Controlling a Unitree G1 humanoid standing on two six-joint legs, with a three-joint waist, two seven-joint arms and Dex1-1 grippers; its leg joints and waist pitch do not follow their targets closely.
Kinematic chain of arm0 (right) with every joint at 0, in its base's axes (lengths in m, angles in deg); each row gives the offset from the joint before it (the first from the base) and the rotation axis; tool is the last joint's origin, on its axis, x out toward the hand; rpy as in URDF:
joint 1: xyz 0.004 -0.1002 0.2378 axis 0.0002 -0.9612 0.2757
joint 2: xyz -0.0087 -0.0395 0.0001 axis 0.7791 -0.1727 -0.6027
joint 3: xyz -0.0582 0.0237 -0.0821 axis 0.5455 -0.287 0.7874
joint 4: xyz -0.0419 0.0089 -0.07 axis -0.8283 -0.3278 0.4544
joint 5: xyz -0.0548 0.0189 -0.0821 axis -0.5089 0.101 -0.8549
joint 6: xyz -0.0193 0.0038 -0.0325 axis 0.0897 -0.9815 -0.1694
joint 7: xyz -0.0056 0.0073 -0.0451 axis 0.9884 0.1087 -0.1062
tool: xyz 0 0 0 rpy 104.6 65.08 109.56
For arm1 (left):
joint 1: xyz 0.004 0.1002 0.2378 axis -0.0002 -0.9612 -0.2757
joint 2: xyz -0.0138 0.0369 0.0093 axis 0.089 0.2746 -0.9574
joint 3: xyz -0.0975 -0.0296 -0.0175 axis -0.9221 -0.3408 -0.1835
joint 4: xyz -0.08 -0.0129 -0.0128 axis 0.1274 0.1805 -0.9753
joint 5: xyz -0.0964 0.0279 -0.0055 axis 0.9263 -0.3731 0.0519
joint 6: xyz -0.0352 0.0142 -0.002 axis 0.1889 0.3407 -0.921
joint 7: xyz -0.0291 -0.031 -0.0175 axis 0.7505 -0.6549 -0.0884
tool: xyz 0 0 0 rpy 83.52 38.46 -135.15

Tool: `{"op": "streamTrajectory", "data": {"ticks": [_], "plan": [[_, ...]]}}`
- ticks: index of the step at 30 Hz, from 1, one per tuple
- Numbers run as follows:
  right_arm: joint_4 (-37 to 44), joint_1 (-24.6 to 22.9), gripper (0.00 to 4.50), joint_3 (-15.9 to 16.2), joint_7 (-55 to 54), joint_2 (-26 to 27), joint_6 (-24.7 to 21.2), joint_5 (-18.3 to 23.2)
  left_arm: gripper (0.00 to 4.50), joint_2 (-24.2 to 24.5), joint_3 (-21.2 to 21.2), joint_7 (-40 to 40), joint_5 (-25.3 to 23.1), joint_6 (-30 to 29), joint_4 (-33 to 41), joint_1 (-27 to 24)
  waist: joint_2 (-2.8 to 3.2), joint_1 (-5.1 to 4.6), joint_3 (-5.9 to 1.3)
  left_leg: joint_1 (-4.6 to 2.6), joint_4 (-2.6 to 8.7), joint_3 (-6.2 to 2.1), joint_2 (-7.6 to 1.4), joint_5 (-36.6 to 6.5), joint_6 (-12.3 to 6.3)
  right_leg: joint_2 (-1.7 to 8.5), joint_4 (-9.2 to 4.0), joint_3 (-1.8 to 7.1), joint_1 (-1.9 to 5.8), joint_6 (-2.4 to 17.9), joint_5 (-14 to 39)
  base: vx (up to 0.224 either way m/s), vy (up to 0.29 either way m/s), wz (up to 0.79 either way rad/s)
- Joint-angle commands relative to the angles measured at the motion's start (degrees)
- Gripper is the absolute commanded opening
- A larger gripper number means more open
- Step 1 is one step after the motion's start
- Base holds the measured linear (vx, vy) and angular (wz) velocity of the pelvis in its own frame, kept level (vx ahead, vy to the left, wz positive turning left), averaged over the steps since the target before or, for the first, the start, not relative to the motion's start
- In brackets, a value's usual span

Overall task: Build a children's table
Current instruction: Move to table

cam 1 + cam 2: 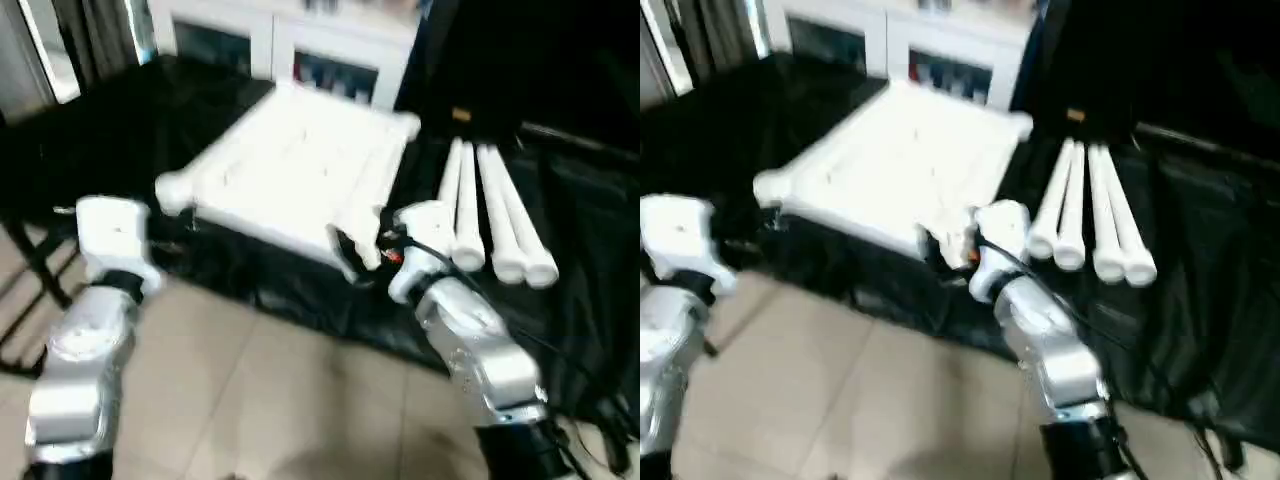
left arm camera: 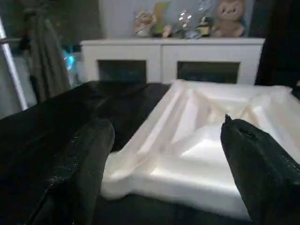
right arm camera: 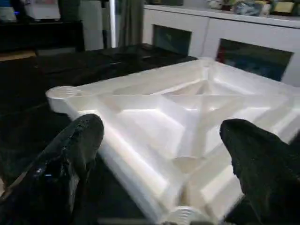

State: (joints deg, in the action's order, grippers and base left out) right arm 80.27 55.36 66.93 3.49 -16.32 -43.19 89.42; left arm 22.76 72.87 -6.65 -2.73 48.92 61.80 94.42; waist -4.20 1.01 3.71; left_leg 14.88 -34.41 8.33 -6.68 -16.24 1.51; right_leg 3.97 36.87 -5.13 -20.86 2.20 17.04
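Left eye view: the white table top (image 1: 295, 165) lies ribbed side up on the black-covered work table (image 1: 130, 120), near its front edge, with rounded sockets at the corners. Just to its right, 4 white tubular legs (image 1: 492, 215) lie side by side on the black cover, flared ends toward the robot. The right gripper (image 3: 161, 154) sits at the top's near right corner, its 2 black fingers spread wide and holding nothing, the ribs showing between them. The left gripper (image 2: 166, 164) is close to the near left corner socket, fingers likewise wide apart and empty. Behind the work table stands a white cabinet (image 2: 173, 58) with soft toys (image 2: 229, 18) on it.
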Motion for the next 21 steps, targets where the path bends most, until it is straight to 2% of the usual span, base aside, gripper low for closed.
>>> {"op": "streamTrajectory", "data": {"ticks": [1, 2, 3, 4, 5, 6, 7, 8, 9, 10, 11, 12, 13, 14, 15, 16, 17, 18, 19, 20, 21], "plan": [[-1.2, 0.7, 4.50, -0.8, -0.7, -1.3, 0.4, -1.2, 4.11, -0.6, 1.9, -0.4, 0.5, -1.2, 0.2, 0.6, -1.51, 1.04, -2.38, -0.48, 1.43, 1.86, -0.37, -21.8, -6.76, 6.31, -8.98, 8.52, 3.78, 2.9, 19.5, 0.200, -0.142, 0.17], [-1.2, 0.7, 4.50, -1.0, -1.1, -1.2, 0.9, -1.4, 4.11, -0.7, 2.1, -0.4, 0.8, -1.2, -0.1, 0.8, -1.54, 2.27, -2.09, -0.50, -3.10, 1.33, 0.02, -15.3, -6.79, 8.88, -12.01, 11.04, 4.05, 4.1, 37.2, 0.200, -0.142, 0.17], [-1.2, 0.7, 4.50, -1.0, -1.1, -1.2, 0.9, -1.4, 4.11, -0.7, 2.1, -0.4, 0.8, -1.2, -0.1, 0.8, -0.94, 2.82, -2.47, 1.63, -5.34, -0.02, -0.47, -10.7, -6.88, 11.85, -12.45, 13.61, 6.30, 6.5, 44.9, 0.226, -0.116, 0.12], [-1.0, 0.2, 4.50, -2.4, -2.6, -0.7, 0.3, -0.9, 4.11, -1.3, 2.6, -0.1, 0.8, -0.5, -1.3, 1.1, -0.69, 3.86, -3.47, 6.30, -7.44, -2.43, -0.40, -4.3, -4.96, 11.45, -10.25, 14.52, 10.25, 9.9, 39.9, 0.236, -0.052, -0.05], [-0.9, 0.1, 4.50, -2.5, -2.7, -0.7, 0.3, -0.9, 4.11, -1.4, 2.7, -0.1, 0.8, -0.5, -1.4, 1.1, -0.77, 4.80, -3.33, 4.20, -6.96, -1.40, 0.99, -6.2, 1.98, 4.88, -9.01, 17.85, 9.38, 16.7, 26.2, 0.236, -0.052, -0.05], [-0.2, -0.7, 4.50, -3.7, -4.3, -0.6, -0.5, -0.9, 4.11, -2.4, 3.2, 0.2, 1.2, -0.3, -2.6, 1.7, 0.40, 6.57, -2.32, 4.66, -5.84, -2.19, 0.37, -4.1, 5.25, 2.37, -9.04, 19.55, 9.60, 19.1, 16.2, 0.220, -0.029, -0.12], [0.5, -1.1, 4.50, -4.1, -4.3, -0.7, -0.8, -0.7, 4.11, -2.6, 3.7, 0.4, 0.9, -0.1, -3.0, 1.9, 2.18, 6.49, -2.17, 2.25, -0.17, -2.34, -0.97, -2.7, 8.59, -3.60, -8.01, 18.07, 7.29, 12.3, 10.9, 0.226, 0.008, -0.28], [2.0, -2.0, 4.50, -4.5, -4.6, -1.0, -1.5, -0.8, 4.11, -3.2, 4.6, 1.0, 0.8, 0.1, -3.4, 2.2, 3.57, 5.86, -2.98, -0.59, 3.95, -2.66, -2.38, -0.7, 9.44, -6.79, -5.88, 15.26, 5.66, 5.4, 8.1, 0.226, 0.008, -0.28], [2.2, -2.2, 4.50, -4.5, -4.7, -1.0, -1.6, -0.8, 4.11, -3.3, 4.7, 1.1, 0.8, 0.2, -3.4, 2.2, 5.99, 3.10, -4.27, -8.72, 6.10, -7.10, -11.47, -1.7, 10.24, -3.15, 6.36, 5.26, -5.83, -3.7, 11.1, 0.241, 0.047, -0.39], [3.3, -2.8, 4.50, -4.7, -4.8, -1.2, -2.1, -0.9, 4.11, -3.7, 5.3, 1.5, 0.8, 0.3, -3.6, 2.3, 4.36, 3.39, -5.30, -9.30, 5.58, -7.08, -12.57, 1.3, 10.28, -1.69, 7.43, 3.39, -5.99, -4.2, 7.7, 0.241, 0.069, -0.35], [4.4, -3.6, 4.50, -4.8, -4.9, -1.5, -2.5, -0.8, 4.11, -4.0, 5.9, 1.9, 0.8, 0.4, -3.7, 2.2, 4.49, 2.97, -5.16, -9.16, 5.01, -1.76, -9.26, 21.3, 14.42, -0.81, 7.18, -1.14, -8.26, -2.6, -2.8, 0.241, 0.069, -0.35], [5.2, -4.2, 4.50, -4.9, -5.1, -1.7, -2.8, -1.0, 4.11, -4.3, 6.2, 2.1, 0.9, 0.5, -3.6, 2.1, 4.20, 2.35, -5.07, -9.46, 5.35, -0.28, -8.14, 25.6, 15.78, -0.60, 6.66, -2.21, -8.63, -0.8, -6.0, 0.254, 0.055, -0.40], [5.3, -4.3, 4.50, -4.9, -5.1, -1.7, -2.8, -1.0, 4.11, -4.4, 6.3, 2.1, 0.9, 0.5, -3.6, 2.0, 2.99, 1.06, -4.07, -9.29, 7.06, 2.80, -6.35, 24.8, 17.16, 0.23, 3.44, -2.83, -8.14, 3.8, -12.6, 0.281, 0.013, -0.51], [6.1, -4.9, 4.50, -5.0, -5.3, -1.8, -3.0, -1.0, 4.11, -4.5, 6.9, 2.3, 0.8, 0.5, -3.5, 1.8, 1.97, 0.74, -3.77, -9.80, 7.72, 4.63, -5.28, 20.0, 16.85, 0.86, 1.12, -2.54, -7.61, 6.7, -15.2, 0.281, 0.013, -0.51], [6.7, -5.4, 4.50, -5.1, -5.5, -1.9, -3.1, -1.1, 4.11, -4.5, 7.3, 2.5, 0.8, 0.5, -3.4, 1.7, -1.36, 1.84, -4.94, -8.29, 4.46, 8.26, 0.54, 3.8, 14.72, 2.44, -2.14, 2.65, -0.44, 15.1, -12.1, 0.262, -0.027, -0.60], [7.2, -5.9, 4.50, -5.4, -6.0, -1.7, -3.5, -0.8, 4.11, -4.5, 7.8, 2.5, 0.9, 0.8, -3.4, 1.5, -2.23, 4.12, -3.76, -3.16, -1.25, 5.77, 3.19, -8.3, 8.35, 4.03, -5.86, 8.93, 4.53, 17.6, 2.5, 0.285, -0.035, -0.49], [7.7, -6.4, 4.50, -5.8, -6.6, -1.5, -3.8, -0.7, 4.11, -4.1, 8.5, 2.8, 0.6, 1.1, -3.3, 1.4, -1.52, 4.83, -5.78, 7.94, -12.14, -2.63, 1.01, -5.3, 1.82, 12.85, -3.98, 16.28, 11.88, 33.1, -5.9, 0.285, -0.035, -0.49], [7.9, -6.6, 4.50, -5.9, -6.9, -1.3, -4.0, -0.7, 4.11, -3.9, 8.8, 2.9, 0.4, 1.2, -3.3, 1.4, -0.98, 4.15, -5.79, 9.19, -12.36, -4.22, 0.02, 1.9, 3.91, 11.80, -2.10, 14.95, 10.99, 32.1, -22.1, 0.315, -0.028, -0.37], [8.1, -6.8, 4.50, -6.0, -7.2, -1.2, -4.2, -0.7, 4.11, -3.8, 8.9, 3.2, 0.4, 1.6, -3.4, 1.3, -1.43, 3.03, -6.39, 10.33, -12.50, -4.88, 0.42, 7.4, 5.52, 9.75, -0.06, 13.02, 10.32, 29.4, -41.7, -0.158, -0.091, -0.23], [8.6, -7.3, 4.50, -6.1, -7.5, -1.0, -4.3, -0.8, 4.11, -3.4, 9.0, 3.9, 0.2, 2.1, -3.8, 1.2, -0.96, 2.18, -5.81, 8.07, -8.18, -5.39, 1.38, 18.0, 4.04, 6.69, 0.39, 7.30, 6.07, 21.4, -72.4, -0.158, -0.091, -0.23], [8.6, -7.4, 4.50, -6.1, -7.5, -1.0, -4.3, -0.8, 4.11, -3.3, 9.0, 4.0, 0.1, 2.0, -4.0, 1.2, 0.85, 2.07, -5.08, 7.67, -2.89, -4.52, 3.25, 33.1, 2.80, 1.61, 0.26, 0.48, 2.70, 9.6, -78.3, -0.652, -0.157, -0.23]]}}
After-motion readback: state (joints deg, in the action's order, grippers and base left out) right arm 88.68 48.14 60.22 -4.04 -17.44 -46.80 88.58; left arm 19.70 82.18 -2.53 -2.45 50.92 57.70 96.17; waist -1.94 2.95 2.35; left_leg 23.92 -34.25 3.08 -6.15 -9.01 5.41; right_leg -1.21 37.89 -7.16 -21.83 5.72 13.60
